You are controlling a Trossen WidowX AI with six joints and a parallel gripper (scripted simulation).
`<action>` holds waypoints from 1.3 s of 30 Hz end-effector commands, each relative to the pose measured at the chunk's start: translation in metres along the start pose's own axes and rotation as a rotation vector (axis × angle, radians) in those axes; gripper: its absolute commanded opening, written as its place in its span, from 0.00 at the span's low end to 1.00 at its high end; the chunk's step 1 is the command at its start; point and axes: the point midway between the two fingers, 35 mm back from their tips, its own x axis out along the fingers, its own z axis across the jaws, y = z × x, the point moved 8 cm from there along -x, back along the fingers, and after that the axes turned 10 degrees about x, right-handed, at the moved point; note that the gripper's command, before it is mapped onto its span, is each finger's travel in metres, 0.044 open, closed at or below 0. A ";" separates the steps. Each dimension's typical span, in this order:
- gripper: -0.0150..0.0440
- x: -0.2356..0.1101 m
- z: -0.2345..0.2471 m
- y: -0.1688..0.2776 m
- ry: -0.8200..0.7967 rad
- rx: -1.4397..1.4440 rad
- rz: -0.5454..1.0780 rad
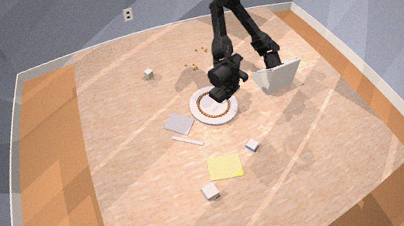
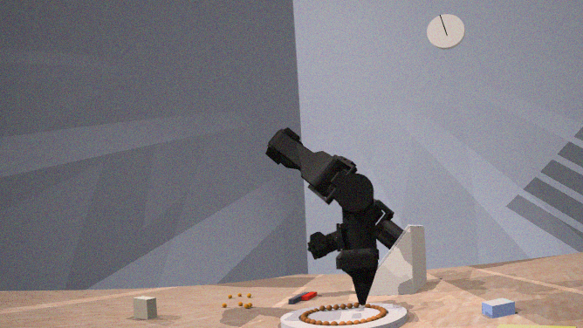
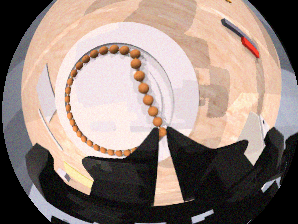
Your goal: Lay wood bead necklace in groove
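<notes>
Standing over the round bead board (image 1: 231,115), the claw (image 2: 361,302) points straight down, its fingers pinched on a bead of the wood bead necklace (image 2: 332,322) at the far side of the ring. The necklace lies on the board as a closed loop. In the wrist view most of that loop (image 3: 75,83) follows the circular groove, but the stretch running from the top of the loop to the fingertips cuts as a near-straight chord across the board's inner face instead of curving along the channel. That is the relation the coming move turns on: the groove lies outward of the held bead, toward the board's rim (image 3: 174,76), so the strand would need carrying outward, in my judgement, before release. The risk I see is dragging seated beads out of the channel. Loose beads (image 1: 200,49), a grey cube (image 1: 148,73) and a yellow pad (image 1: 224,167) rest elsewhere on the surface (image 1: 300,153), well apart from the work.
</notes>
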 end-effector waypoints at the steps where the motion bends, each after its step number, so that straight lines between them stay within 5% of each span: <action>1: 0.25 -0.005 0.001 0.000 -0.004 0.004 0.001; 17: 0.25 0.005 -0.002 0.000 -0.004 0.004 0.001; 33: 0.97 -0.003 -0.001 0.000 -0.006 0.005 0.002; 39: 1.00 -0.005 -0.001 0.000 -0.004 0.004 0.001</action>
